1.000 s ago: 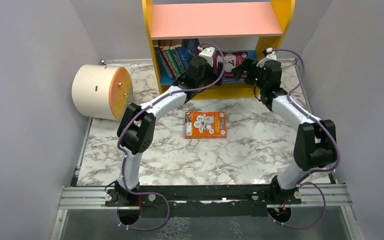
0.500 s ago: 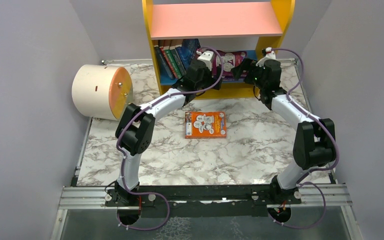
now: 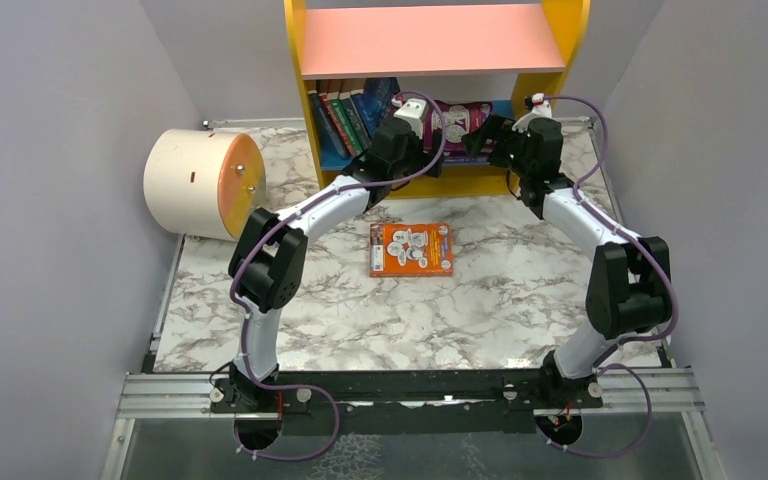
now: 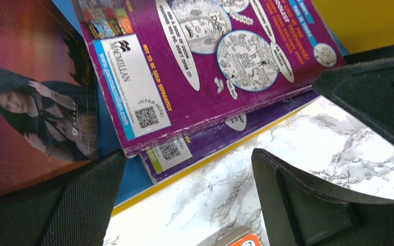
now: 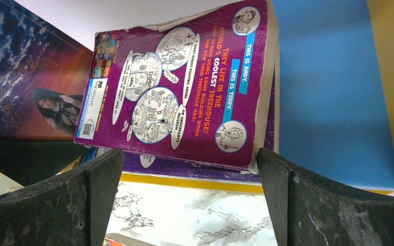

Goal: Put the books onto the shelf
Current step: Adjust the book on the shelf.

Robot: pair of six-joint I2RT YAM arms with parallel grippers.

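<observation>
- Both arms reach into the shelf [image 3: 570, 40] at its blue lower board [image 5: 333, 92], under the pink board [image 3: 430, 40].
- Left gripper [image 4: 190, 200]: jaws spread wide, nothing between the fingers, low at the board's front edge.
- Right gripper [image 5: 190, 195]: jaws wide as well, holding nothing, facing the purple book [image 5: 184, 87].
- That purple book lies flat on the blue board, back cover up: white cartoon ovals, orange and white text, blue name tags, a white label with a QR code, page edges worn.
- It sits on a second purple book [image 4: 210, 143], which pokes out beneath at the front.
- Just left of the pair leans a dark book [image 4: 25, 102] showing a hooded figure.
- Further left, more books [image 3: 345, 115] lean on the same board, spines green, red and blue.
- One orange book [image 3: 411, 249] lies flat on the table [image 3: 360, 310], white cartoons on its cover, well apart from the shelf, between the two arms.
- A cream cylinder [image 3: 200, 182] rests on the table's left side.
</observation>
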